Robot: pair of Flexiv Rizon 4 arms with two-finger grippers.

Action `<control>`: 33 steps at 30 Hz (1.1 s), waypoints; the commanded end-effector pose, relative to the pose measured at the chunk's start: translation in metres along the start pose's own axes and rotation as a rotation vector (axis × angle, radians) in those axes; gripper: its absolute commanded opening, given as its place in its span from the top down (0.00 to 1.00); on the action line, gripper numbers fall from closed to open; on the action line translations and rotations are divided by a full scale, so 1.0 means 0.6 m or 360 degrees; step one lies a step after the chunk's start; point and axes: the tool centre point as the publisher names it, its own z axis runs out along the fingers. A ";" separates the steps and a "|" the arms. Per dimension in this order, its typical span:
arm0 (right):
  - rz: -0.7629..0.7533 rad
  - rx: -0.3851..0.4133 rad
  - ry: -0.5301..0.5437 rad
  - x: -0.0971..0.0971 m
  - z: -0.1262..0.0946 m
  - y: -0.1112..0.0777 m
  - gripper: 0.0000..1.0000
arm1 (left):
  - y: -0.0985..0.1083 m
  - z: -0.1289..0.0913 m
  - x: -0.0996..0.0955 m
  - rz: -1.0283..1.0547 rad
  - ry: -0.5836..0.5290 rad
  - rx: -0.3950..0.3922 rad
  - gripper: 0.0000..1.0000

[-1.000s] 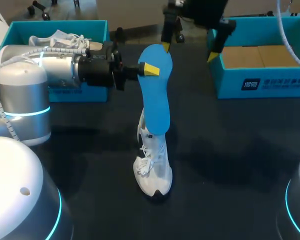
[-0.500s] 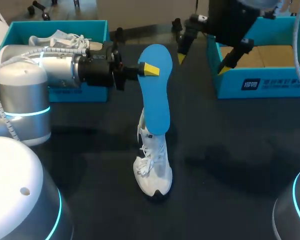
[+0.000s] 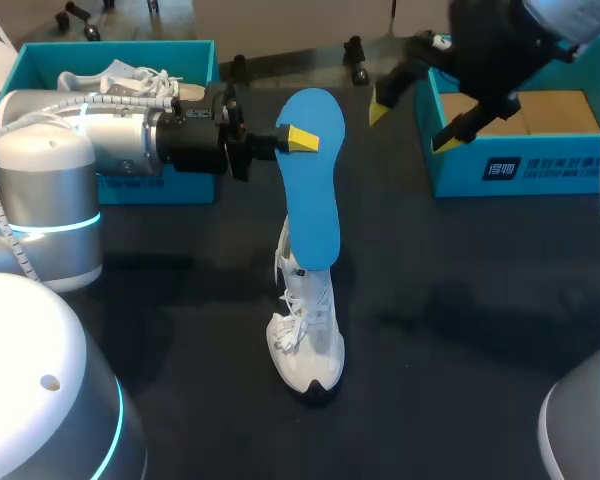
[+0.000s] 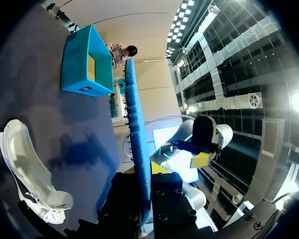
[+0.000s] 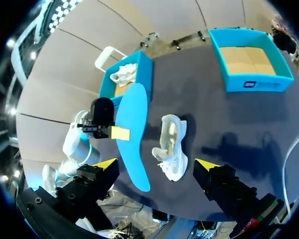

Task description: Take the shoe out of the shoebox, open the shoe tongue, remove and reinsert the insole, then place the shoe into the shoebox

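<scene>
- White lace-up sneaker lies on the black table, on the near side of the middle. Rounded toe points toward the robot, collar away.
- Bright blue foam insole is out of the shoe and held up flat. Its long axis runs roughly in line with the sneaker's. Broad end is far; narrow end points toward the robot. From the head view the two overlap, but both wrist views show the insole clear of the shoe.
- Left gripper is clamped across the insole near its broad end, coming in from the side.
- Right gripper has its fingers spread wide with nothing between them. It sits high by the far-right teal cardboard shoebox, well apart from the insole.
- Far left: second teal shoebox with another white shoe inside.
- Judgement: reinsertion falls to the left arm. The shoe opening lies below the insole's narrow end.
</scene>
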 end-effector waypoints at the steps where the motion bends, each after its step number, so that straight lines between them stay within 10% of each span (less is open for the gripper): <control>1: -0.0008 -0.0012 0.0594 -0.013 0.013 -0.004 0.00 | -0.001 0.000 -0.001 0.0000 -0.0002 -0.0004 1.00; 33: -0.0012 -0.0060 0.1148 -0.050 0.058 0.005 0.00 | -0.001 0.000 -0.001 0.0000 -0.0002 -0.0004 1.00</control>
